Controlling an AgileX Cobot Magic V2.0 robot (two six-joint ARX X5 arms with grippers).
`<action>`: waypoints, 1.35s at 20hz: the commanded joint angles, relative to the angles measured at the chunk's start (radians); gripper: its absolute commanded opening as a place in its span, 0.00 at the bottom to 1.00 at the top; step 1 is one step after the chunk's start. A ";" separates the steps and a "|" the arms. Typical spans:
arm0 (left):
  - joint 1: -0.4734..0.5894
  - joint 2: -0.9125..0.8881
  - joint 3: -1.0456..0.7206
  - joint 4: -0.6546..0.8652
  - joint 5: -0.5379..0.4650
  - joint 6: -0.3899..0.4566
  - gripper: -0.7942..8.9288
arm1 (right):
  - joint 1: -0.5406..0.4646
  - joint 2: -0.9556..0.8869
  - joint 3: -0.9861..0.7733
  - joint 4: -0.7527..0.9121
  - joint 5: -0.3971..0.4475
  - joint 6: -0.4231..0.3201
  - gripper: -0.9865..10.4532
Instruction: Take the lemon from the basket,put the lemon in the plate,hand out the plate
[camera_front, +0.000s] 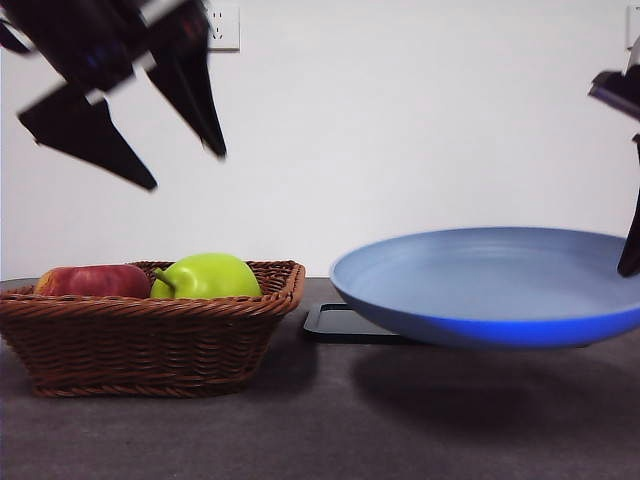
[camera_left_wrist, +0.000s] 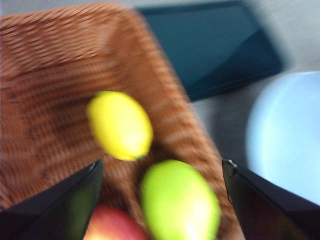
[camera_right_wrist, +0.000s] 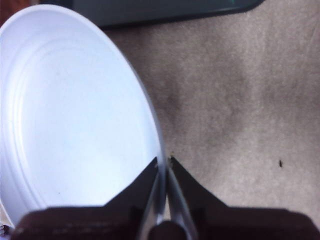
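Observation:
The lemon (camera_left_wrist: 120, 125) lies in the wicker basket (camera_left_wrist: 45, 65) beside a green pear-like fruit (camera_left_wrist: 180, 200) and a red apple (camera_left_wrist: 112, 225). In the front view the lemon is hidden behind the basket (camera_front: 150, 340) wall. My left gripper (camera_front: 185, 168) hangs open above the basket, and the left wrist view shows its jaws (camera_left_wrist: 162, 162) spread over the fruit, touching nothing. My right gripper (camera_right_wrist: 164, 162) is shut on the rim of the blue-grey plate (camera_right_wrist: 75, 115). The plate (camera_front: 490, 285) is empty and floats above the table, with the right gripper (camera_front: 630, 250) on its right edge.
A flat black tray (camera_front: 345, 325) lies on the grey table behind the raised plate and right of the basket. The green fruit (camera_front: 208, 276) and the apple (camera_front: 95, 281) rise above the basket rim. A white wall closes the back.

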 joint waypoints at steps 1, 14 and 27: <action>-0.006 0.133 0.089 -0.013 -0.025 0.034 0.51 | 0.004 -0.021 0.009 -0.006 -0.001 -0.005 0.09; -0.008 0.475 0.201 0.027 -0.074 0.040 0.51 | 0.004 -0.044 0.009 -0.027 0.001 -0.008 0.09; -0.030 0.106 0.202 -0.057 0.059 0.102 0.30 | 0.006 -0.044 0.009 -0.027 -0.005 -0.003 0.09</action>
